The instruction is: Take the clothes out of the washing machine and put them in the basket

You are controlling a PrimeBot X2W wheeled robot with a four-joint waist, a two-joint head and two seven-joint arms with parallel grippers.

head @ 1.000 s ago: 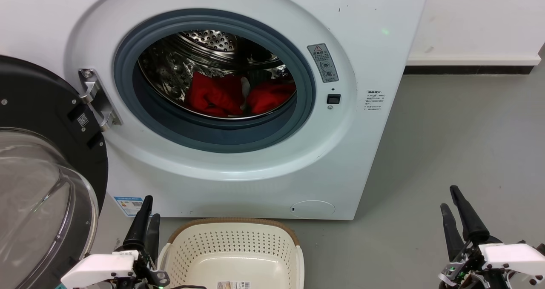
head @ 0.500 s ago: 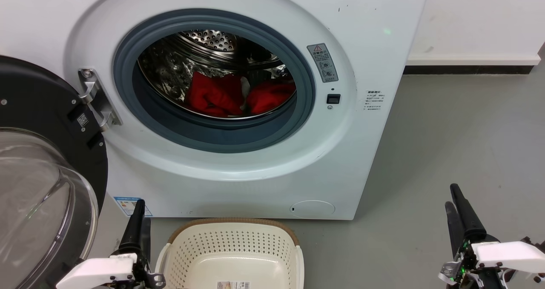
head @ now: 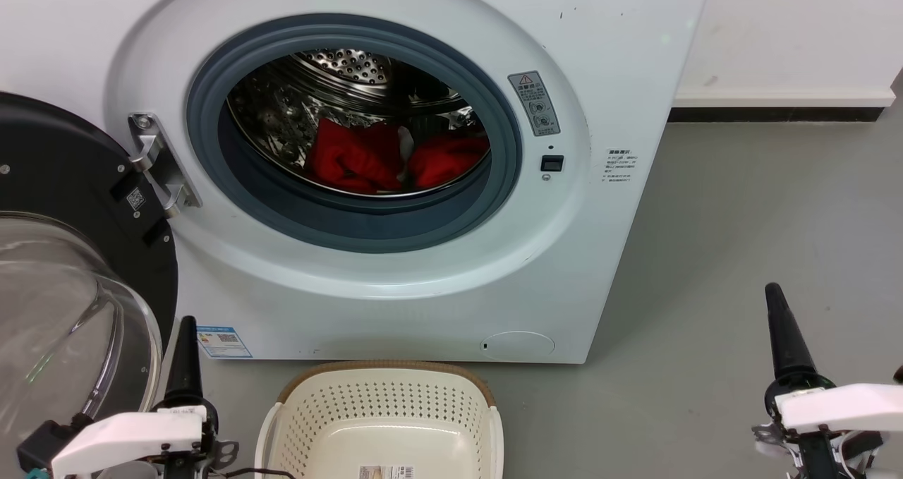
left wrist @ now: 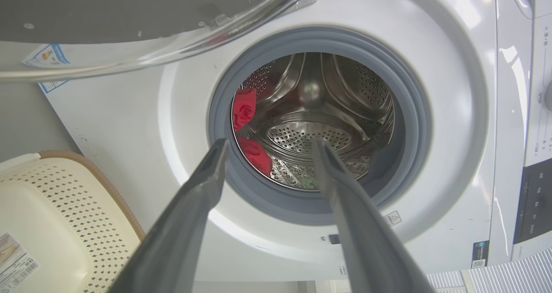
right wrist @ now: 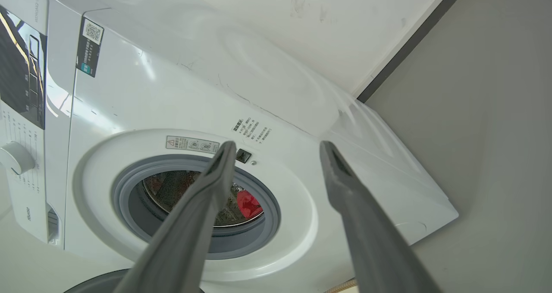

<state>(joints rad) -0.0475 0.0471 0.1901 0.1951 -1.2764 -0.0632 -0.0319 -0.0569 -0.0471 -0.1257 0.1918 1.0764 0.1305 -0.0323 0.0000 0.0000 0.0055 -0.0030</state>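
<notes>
- The washing machine point(head: 437, 302), white and front-loading, fills the upper middle of the head view. Its door point(head: 70, 176) stands swung open at the left edge, a black frame around a bulging clear glass bowl.
- A smooth grey rubber gasket point(head: 353, 232) rings the round porthole. Behind it sits the shiny perforated steel drum point(head: 346, 66).
- The clothes point(head: 353, 158) lie at the bottom of the drum as two soft bright red heaps, with a sliver of white between them.
- The basket point(head: 384, 398) is at the bottom centre of the head view, on the grey floor point(head: 741, 218) just in front of the machine. It is cream perforated plastic with a brown woven-look rim, and a barcode label point(head: 386, 473) lies on its smooth bottom.
- The left gripper point(left wrist: 271, 143) has its two long dark fingers spread apart with nothing between them; in its wrist view they frame the porthole.
- The right gripper point(right wrist: 276, 144) is likewise spread and holds nothing. In the head view it is at the lower right, over bare floor.
- The left wrist view looks straight into the drum, showing its ribs and back wall, with the red at the drum's left.
- The right wrist view shows the control panel with a round dial point(right wrist: 15, 157) at the left edge, and a small patch of red.
</notes>
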